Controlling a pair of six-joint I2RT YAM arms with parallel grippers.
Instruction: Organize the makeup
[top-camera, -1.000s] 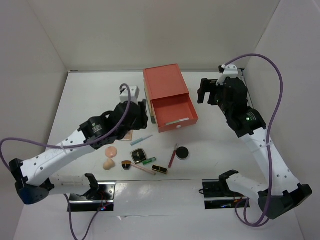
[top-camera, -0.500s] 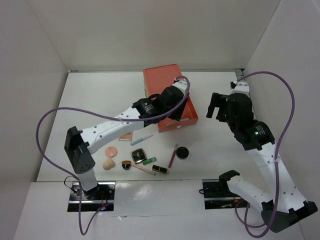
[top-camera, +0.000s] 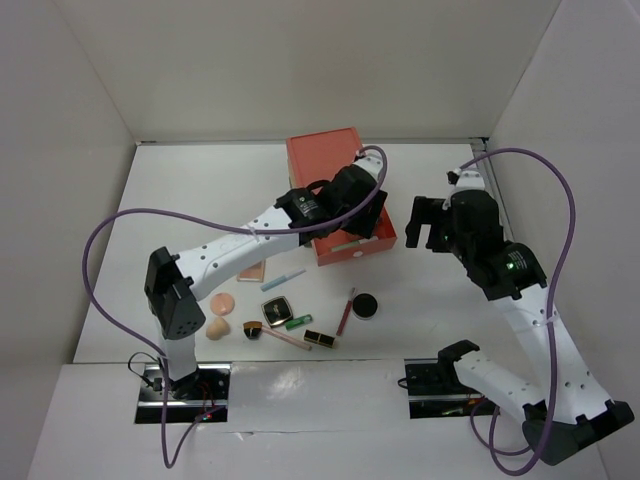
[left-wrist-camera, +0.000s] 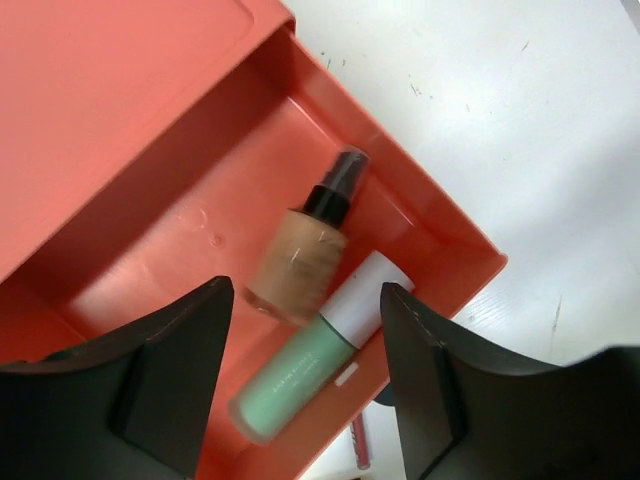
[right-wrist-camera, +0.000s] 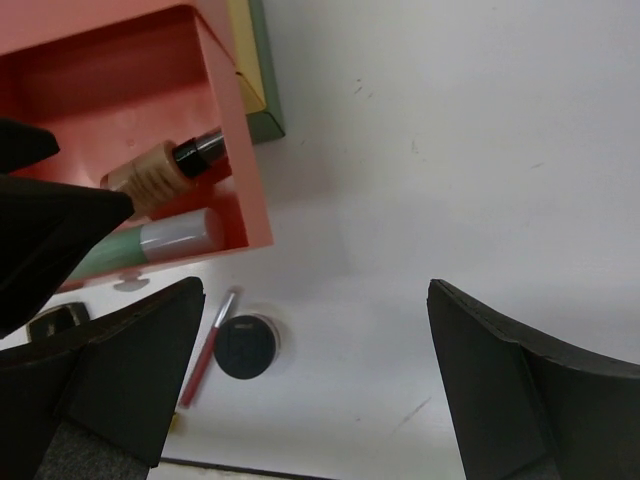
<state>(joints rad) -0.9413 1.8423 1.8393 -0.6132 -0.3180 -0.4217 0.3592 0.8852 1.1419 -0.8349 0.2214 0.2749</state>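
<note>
White walls close in a white tabletop (top-camera: 180, 200) on three sides. At the near left a round peach puff (top-camera: 224, 300) lies flat, with a peach teardrop sponge (top-camera: 217, 328) just nearer than it. A little farther back, a pink rectangular palette (top-camera: 252, 270) shows partly from under the left arm (top-camera: 230, 250). A thin blue pencil (top-camera: 284, 279) lies just right of the palette. Nearer, a square black compact (top-camera: 279, 310) sits just beside a small green tube (top-camera: 297, 321). A short dark-headed brush (top-camera: 262, 334) points toward a black-and-gold lipstick (top-camera: 320, 340). A slim red gloss stick (top-camera: 346, 310) lies just left of a round black compact (top-camera: 366, 305).

Beyond this cluster stands a coral-orange plastic drawer box (top-camera: 322, 158), its top drawer (top-camera: 355, 248) open toward the near side. Two pieces of the makeup lie in that drawer. One is a tan foundation bottle with a black pump (left-wrist-camera: 300, 262). Just beside it, toward the drawer's front wall, is a mint-green tube with a white cap (left-wrist-camera: 318, 365).

The left gripper (left-wrist-camera: 305, 290) hovers over the drawer. Its jaws stand apart on either side of the bottle, wider than the bottle and clear of it, with nothing gripped. The bottle looks slightly blurred.

Farther right, the right gripper (top-camera: 425, 222) hangs above bare table just right of the drawer, its jaws spread fully wide and empty.
</note>
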